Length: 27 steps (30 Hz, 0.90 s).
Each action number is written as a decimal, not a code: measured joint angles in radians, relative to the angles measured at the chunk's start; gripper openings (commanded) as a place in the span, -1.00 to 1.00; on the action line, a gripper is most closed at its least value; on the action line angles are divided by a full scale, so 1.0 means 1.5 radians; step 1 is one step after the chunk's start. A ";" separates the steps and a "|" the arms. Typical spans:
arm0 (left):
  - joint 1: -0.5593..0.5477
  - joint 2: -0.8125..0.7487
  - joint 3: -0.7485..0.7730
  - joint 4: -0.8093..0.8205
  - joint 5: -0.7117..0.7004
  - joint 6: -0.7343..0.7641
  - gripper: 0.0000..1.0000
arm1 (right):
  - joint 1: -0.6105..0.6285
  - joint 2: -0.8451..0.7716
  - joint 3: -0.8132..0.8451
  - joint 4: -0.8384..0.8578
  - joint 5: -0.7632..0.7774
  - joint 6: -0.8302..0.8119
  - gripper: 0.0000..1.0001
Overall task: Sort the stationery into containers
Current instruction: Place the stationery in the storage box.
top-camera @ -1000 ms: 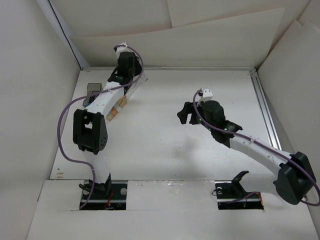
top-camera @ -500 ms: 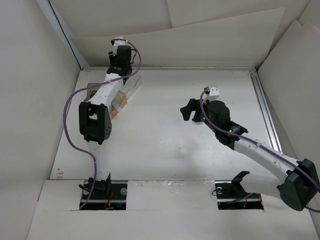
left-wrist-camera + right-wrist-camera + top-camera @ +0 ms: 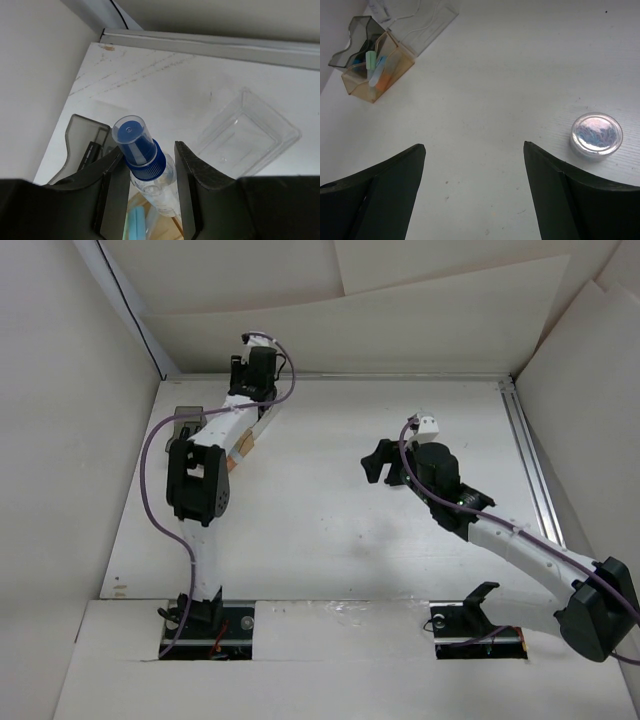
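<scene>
My left gripper is shut on the small clear blue-capped bottle and holds it in the air at the table's back left. Below it are the amber bin, with a light blue marker in it, and the smoky grey bin. The clear bin lies empty to the right. The right wrist view shows the grey bin, the amber bin with green and orange markers, and the clear bin. My right gripper is open and empty above the bare table.
A small round clear tub with bluish contents sits on the table right of my right gripper. Paper walls close in the back and the sides. A metal rail runs along the right edge.
My left arm has shifted at the back left, its gripper ending slightly to the left with the bottle still held. My right gripper drifted a little to the right, then stayed still.
</scene>
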 measured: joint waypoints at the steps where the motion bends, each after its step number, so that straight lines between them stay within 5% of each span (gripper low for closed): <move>1: -0.005 0.000 -0.008 0.005 -0.002 0.006 -0.69 | 0.000 0.000 0.000 0.000 0.000 0.000 0.70; 27: -0.023 0.012 -0.072 0.062 -0.007 0.021 -0.59 | -0.002 0.000 0.000 0.000 -0.001 0.000 0.70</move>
